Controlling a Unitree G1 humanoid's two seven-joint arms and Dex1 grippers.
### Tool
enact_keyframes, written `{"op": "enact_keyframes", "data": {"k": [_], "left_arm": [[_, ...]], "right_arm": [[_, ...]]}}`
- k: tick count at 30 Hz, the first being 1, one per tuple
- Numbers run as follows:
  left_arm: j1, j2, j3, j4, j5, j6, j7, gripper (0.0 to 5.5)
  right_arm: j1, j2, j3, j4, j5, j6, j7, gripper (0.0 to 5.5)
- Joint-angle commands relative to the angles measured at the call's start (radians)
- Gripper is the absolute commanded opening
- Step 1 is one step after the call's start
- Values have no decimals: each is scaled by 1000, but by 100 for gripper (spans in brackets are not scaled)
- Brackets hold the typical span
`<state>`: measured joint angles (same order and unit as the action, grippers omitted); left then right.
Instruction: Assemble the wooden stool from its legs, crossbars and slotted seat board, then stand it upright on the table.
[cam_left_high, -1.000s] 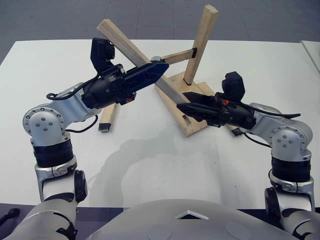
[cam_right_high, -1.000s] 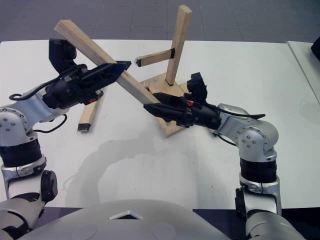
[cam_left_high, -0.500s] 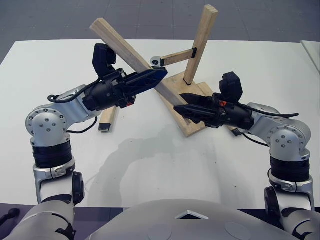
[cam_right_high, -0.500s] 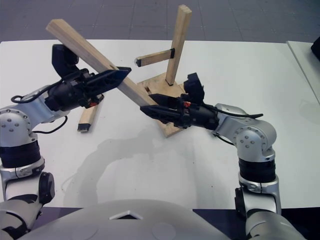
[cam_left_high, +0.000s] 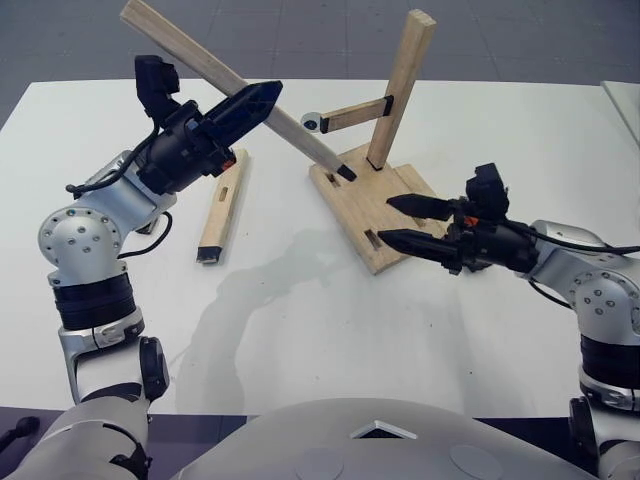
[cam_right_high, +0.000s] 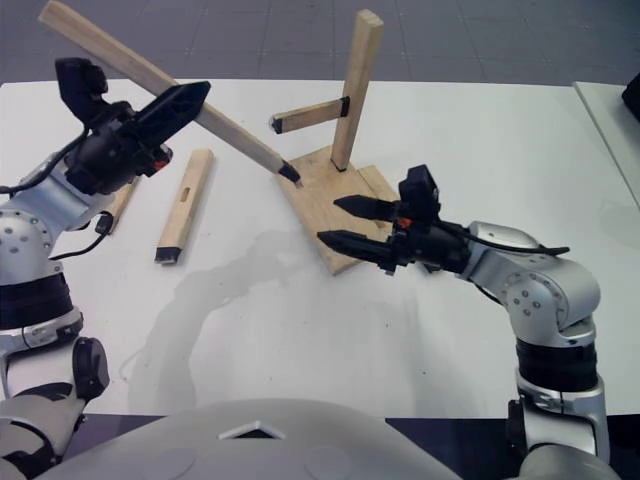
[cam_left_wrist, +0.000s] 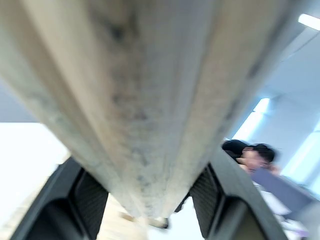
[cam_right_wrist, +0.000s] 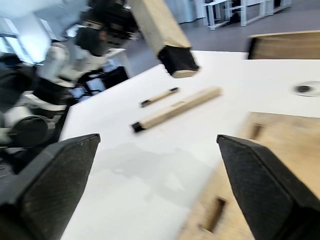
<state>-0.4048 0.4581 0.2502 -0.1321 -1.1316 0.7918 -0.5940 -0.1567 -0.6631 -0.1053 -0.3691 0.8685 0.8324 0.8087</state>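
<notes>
My left gripper (cam_left_high: 262, 100) is shut on a long wooden leg (cam_left_high: 190, 48), held slanted above the table. The leg's black-capped lower end (cam_right_wrist: 176, 61) hovers over the far left part of the slotted seat board (cam_left_high: 365, 215), which lies flat. A second leg (cam_left_high: 402, 85) stands upright in the board, with a crossbar (cam_left_high: 350, 114) sticking out to the left. My right gripper (cam_left_high: 388, 219) is open just above the board's near right edge, holding nothing. In the left wrist view the held leg (cam_left_wrist: 135, 100) sits between the dark fingers (cam_left_wrist: 85, 200).
A loose leg (cam_left_high: 222, 203) lies on the white table (cam_left_high: 300, 320) left of the board. A thinner stick (cam_right_wrist: 157, 96) lies beyond it, near my left arm. The table's near half is open.
My left arm has raised the slanted leg and drawn it back to the left, taking its lower end off the board's near slot. My right gripper has opened and pulled back to the right.
</notes>
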Motion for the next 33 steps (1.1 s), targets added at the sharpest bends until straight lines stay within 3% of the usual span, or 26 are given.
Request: {"op": "enact_keyframes", "data": {"k": [1, 4, 9, 20, 27, 33], "left_arm": [[60, 0, -91, 16, 246, -169, -34, 204], [74, -4, -117, 46, 359, -266, -66, 204], [68, -17, -121, 94, 434, -341, -104, 204], [82, -28, -109, 91, 452, -344, -114, 204], [63, -32, -122, 106, 475, -352, -117, 204], [54, -36, -145, 110, 513, -365, -139, 204]], "right_arm": [[-72, 8, 145, 79, -237, -75, -100, 495], [-116, 44, 296, 152, -391, -141, -105, 539], [-205, 99, 448, 302, -606, -214, -140, 540], [-134, 76, 318, 212, -622, -184, -155, 540], [-88, 8, 419, 182, -747, -200, -132, 540], [-140, 22, 504, 172, -834, -223, -109, 540]]}}
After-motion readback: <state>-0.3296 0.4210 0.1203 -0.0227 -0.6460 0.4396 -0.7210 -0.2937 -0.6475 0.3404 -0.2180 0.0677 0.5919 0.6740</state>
